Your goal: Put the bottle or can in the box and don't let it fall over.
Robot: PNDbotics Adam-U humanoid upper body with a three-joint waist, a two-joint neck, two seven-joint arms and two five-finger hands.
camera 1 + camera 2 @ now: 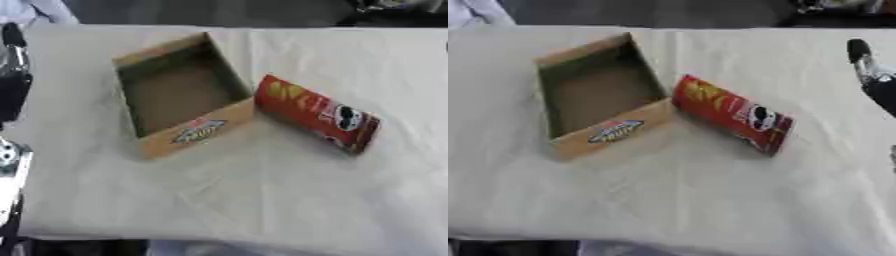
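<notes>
Both hands sit at the margins, holding nothing. At the right edge of the right eye view the right hand (874,75) shows as a dark shape with a silvery stretch, its tip pointing away from the robot; whether its fingers are spread or curled I cannot tell. At the left edge of the left eye view black and silver parts of the left hand (13,65) show, too partial for me to judge its fingers either.

Inward of the right hand, and slightly nearer the robot, the red can (733,114) lies on its side on the cloth-covered worktop (710,200). It rests aslant, its yellow-printed end touching or just beside the near right corner of the cardboard box (182,95), its other end angled toward the right hand (the nearer of the two hands). Beyond the can from the right hand, the box stands open side up and looks empty, its low labelled wall facing the robot.

Since the can lies flat, it would have to be picked up and stood on end to go in upright, and the low walls would offer little support. The task looks not yet begun, with the right hand likely the one to reach.
</notes>
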